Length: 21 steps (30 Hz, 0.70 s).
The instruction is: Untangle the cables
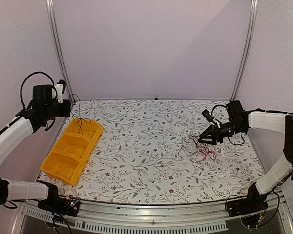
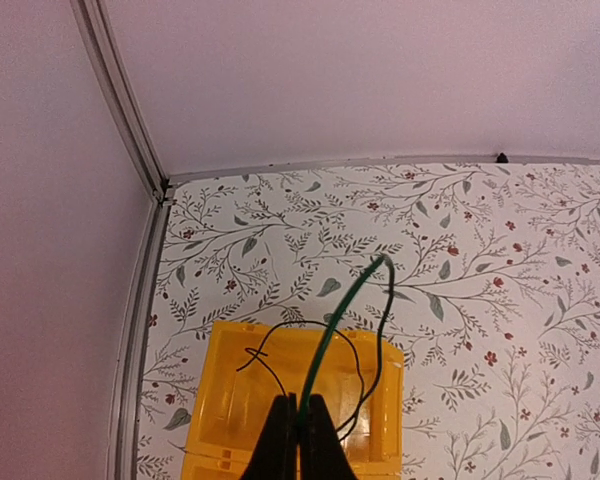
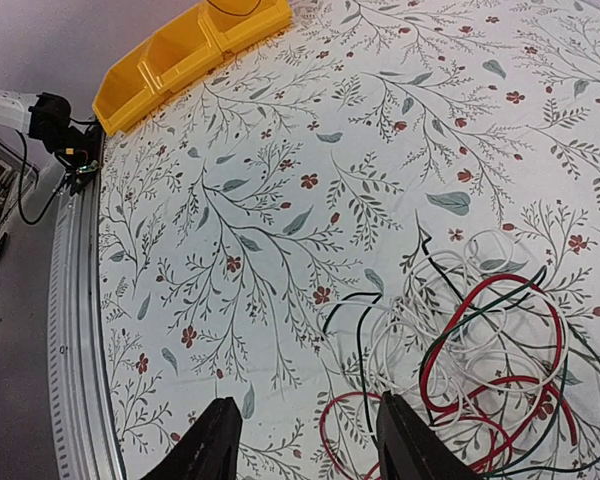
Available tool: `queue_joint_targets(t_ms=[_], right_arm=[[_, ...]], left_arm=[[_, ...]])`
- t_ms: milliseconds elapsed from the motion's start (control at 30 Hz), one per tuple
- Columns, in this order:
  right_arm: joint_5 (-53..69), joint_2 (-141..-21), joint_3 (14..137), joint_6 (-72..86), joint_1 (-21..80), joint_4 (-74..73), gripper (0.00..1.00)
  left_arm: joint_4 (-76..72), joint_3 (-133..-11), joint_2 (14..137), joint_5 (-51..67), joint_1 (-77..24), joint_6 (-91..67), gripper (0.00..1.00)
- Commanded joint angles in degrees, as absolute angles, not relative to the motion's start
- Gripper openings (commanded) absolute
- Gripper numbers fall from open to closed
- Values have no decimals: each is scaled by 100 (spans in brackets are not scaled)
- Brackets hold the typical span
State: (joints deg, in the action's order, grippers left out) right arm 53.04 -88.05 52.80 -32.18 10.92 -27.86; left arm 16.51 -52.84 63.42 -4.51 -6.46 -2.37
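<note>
Two grippers, diff states. L gripper [image 2: 300,408]: fingers pinched together on a thin green cable [image 2: 340,320]. It arcs up out of the tips, bends over, then drops back looking dark twd the yellow bin [image 2: 230,410]. A thin black cable [image 2: 258,352] also loops over the same bin compartment; can't tell if it's in the grip or just hanging off the green one. Overhead view: L arm is raised near the far-left corner, and a strand dangles from it over the bin's far-end compartment. Touching the bin or not: can't tell.

R gripper [image 3: 310,440]: fingers apart, nothing betw them, tips low over the table [image 3: 280,200] at the edge of the cable tangle [image 3: 485,365]. Tangle = red, white, black + green strands in overlapping loops, lying on the floral surface, right side, well apart from the bin. Bin = 3 compartments in a row, set at an angle on the left side.
</note>
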Motion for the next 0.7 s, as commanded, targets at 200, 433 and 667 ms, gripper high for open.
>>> queue_joint_targets(t_ms=[200, 433, 667], right_arm=[[5431, -9035, 5335, -3322, 1086, -2914, 50], [5423, -8993, 5335, -3343, 1086, -2940, 50], [5388, -8996, 5326, -3438, 1084, -3018, 50]], left_arm=[[1925, -4922, 5584, -581, -554, -366, 0], [1808, -4820, 6011, -635, -489, -660, 0], [1566, -5350, 7187, -928, -335, -785, 0]])
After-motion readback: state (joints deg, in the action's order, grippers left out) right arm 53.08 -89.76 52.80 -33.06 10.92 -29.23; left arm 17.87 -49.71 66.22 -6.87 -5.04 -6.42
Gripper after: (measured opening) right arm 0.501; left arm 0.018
